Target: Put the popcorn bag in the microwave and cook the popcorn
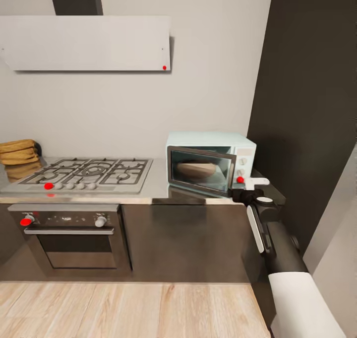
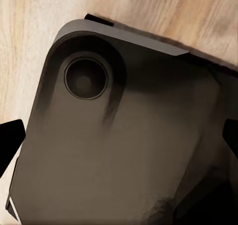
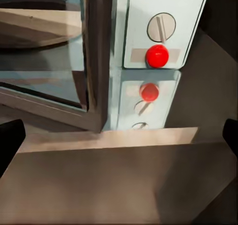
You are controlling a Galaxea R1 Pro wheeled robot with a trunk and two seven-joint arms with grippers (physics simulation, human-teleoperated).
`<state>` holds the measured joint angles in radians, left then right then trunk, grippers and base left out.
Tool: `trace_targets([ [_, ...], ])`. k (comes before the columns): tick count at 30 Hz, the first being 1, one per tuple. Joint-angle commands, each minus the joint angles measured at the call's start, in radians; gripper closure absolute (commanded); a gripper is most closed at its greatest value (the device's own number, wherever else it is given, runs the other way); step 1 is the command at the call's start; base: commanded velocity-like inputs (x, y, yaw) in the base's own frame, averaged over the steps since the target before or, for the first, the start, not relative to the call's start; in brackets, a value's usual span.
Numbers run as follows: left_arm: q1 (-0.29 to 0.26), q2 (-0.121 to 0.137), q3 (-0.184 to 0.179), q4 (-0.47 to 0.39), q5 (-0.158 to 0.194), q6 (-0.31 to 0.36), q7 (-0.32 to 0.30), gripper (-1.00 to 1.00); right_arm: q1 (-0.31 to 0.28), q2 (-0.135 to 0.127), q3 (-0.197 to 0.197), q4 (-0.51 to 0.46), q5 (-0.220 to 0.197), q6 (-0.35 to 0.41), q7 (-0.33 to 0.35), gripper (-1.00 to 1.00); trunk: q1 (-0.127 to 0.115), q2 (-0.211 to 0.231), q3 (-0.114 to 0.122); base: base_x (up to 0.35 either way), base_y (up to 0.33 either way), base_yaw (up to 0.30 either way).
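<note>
The pale blue microwave [image 1: 210, 162] stands on the grey countertop [image 1: 158, 191] at the right, and its glass door is slightly ajar. Through the glass I see a tan rounded shape, the popcorn bag [image 1: 196, 169]; the popcorn is hidden. My right gripper [image 1: 254, 186] is open, just in front of the microwave's knob panel and near its red button [image 1: 240, 179]. The right wrist view faces that panel, with a knob [image 3: 161, 28] above the red button [image 3: 157, 55] and the bag [image 3: 34, 29] behind the glass. My left gripper [image 2: 119, 140] is open over the robot's dark base [image 2: 124, 136].
A gas hob [image 1: 89, 173] with black grates lies left of the microwave, over a built-in oven [image 1: 74, 236]. A stack of tan-yellow bundles [image 1: 19, 152] sits at the far left. A dark tall panel [image 1: 307, 104] rises right of the microwave. Wooden floor [image 1: 124, 308] lies below.
</note>
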<state>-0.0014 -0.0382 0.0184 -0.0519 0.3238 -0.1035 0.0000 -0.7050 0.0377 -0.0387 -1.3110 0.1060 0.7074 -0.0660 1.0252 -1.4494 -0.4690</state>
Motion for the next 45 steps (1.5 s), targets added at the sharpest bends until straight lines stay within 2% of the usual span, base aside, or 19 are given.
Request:
trace_targets([
  [1, 0.000, 0.000, 0.001, 0.000, 0.004, -0.002, 0.000, -1.00, -0.001, 0.000, -0.002, 0.000, 0.011, 0.002, 0.003, -1.00, 0.000, -0.001, -0.001, -0.039, -0.023, 0.000],
  [4, 0.000, 0.000, 0.002, -0.001, 0.004, -0.002, 0.000, -1.00, -0.001, -0.020, -0.021, 0.005, 0.011, -0.006, -0.004, -1.00, 0.000, -0.001, -0.001, -0.011, -0.006, 0.000],
  [5, 0.000, 0.000, 0.003, -0.001, 0.004, -0.002, 0.000, -1.00, -0.001, -0.026, -0.040, 0.008, 0.011, -0.008, -0.009, -1.00, 0.000, -0.001, -0.001, -0.002, -0.001, 0.000],
  [8, 0.000, 0.000, 0.001, -0.001, 0.004, -0.002, 0.000, -1.00, -0.001, -0.029, -0.066, 0.009, 0.011, -0.015, -0.009, -1.00, 0.000, -0.001, -0.001, 0.013, 0.000, 0.000],
  [13, 0.000, 0.000, -0.004, 0.000, 0.002, -0.001, 0.000, -1.00, -0.001, -0.030, -0.075, 0.002, 0.011, -0.018, -0.003, -1.00, 0.000, -0.001, -0.001, 0.198, 0.000, 0.000],
  [17, 0.000, 0.000, 0.000, -0.003, 0.002, -0.002, 0.000, -1.00, -0.002, -0.034, -0.097, 0.009, 0.024, -0.033, 0.020, -1.00, 0.000, -0.001, -0.001, 0.000, 0.000, 0.000],
  [19, 0.000, 0.000, 0.000, -0.003, 0.002, -0.002, 0.000, -1.00, -0.002, -0.029, -0.086, -0.002, 0.023, -0.025, 0.019, -1.00, 0.000, -0.001, -0.001, 0.000, 0.000, 0.000],
  [23, 0.000, -0.002, 0.001, -0.003, 0.001, -0.002, 0.000, -1.00, -0.002, -0.036, -0.074, -0.018, 0.016, -0.022, -0.003, -1.00, 0.000, -0.001, -0.001, 0.006, 0.000, 0.000],
  [31, 0.000, 0.000, -0.003, -0.002, -0.006, -0.002, 0.000, -1.00, -0.002, -0.038, -0.111, -0.019, 0.013, -0.040, -0.008, -1.00, 0.000, -0.001, -0.001, 0.219, -0.049, 0.000],
  [41, 0.000, 0.001, -0.002, -0.002, 0.000, -0.002, 0.000, -1.00, -0.002, -0.038, -0.111, -0.013, 0.020, -0.042, -0.008, -1.00, 0.000, -0.001, -0.001, 0.279, -0.087, 0.000],
  [45, 0.000, 0.001, -0.002, -0.002, 0.000, -0.002, 0.000, -1.00, -0.002, -0.038, -0.110, -0.005, 0.010, -0.044, -0.006, -1.00, 0.000, -0.001, -0.001, 0.275, -0.087, 0.000],
])
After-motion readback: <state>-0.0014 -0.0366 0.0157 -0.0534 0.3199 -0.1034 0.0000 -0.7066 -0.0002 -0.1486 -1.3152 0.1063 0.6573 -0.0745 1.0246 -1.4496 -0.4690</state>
